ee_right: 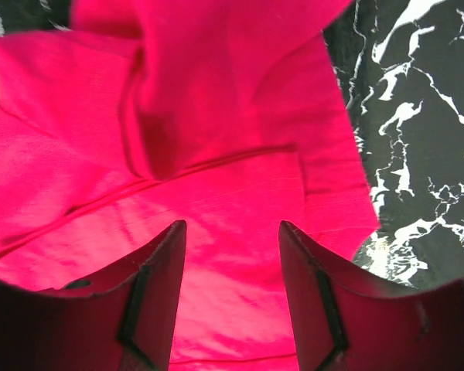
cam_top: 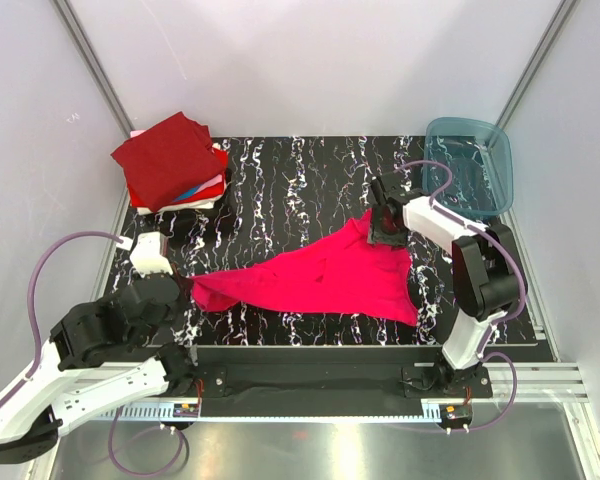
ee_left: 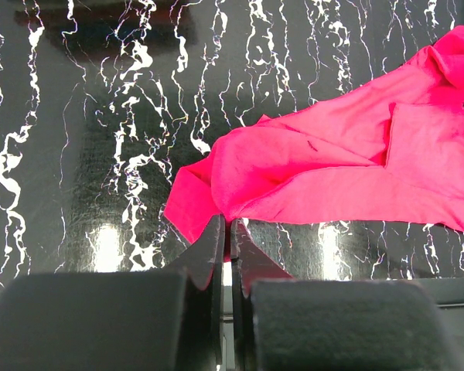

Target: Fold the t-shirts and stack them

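Beyond the pink t-shirt (cam_top: 330,280), only overhead shows folded t-shirts (cam_top: 172,162).

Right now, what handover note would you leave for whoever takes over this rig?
Left gripper: jaws shut on the pink t-shirt, at its left end.
Right gripper: jaws apart over its far right edge, not clamped.
The shirt lies unfolded across mid-table.
Folded stack, maroon on top, sits at the far-left corner.
Done: the stacked shirts.
Left: fold the pink one, add it to the stack.
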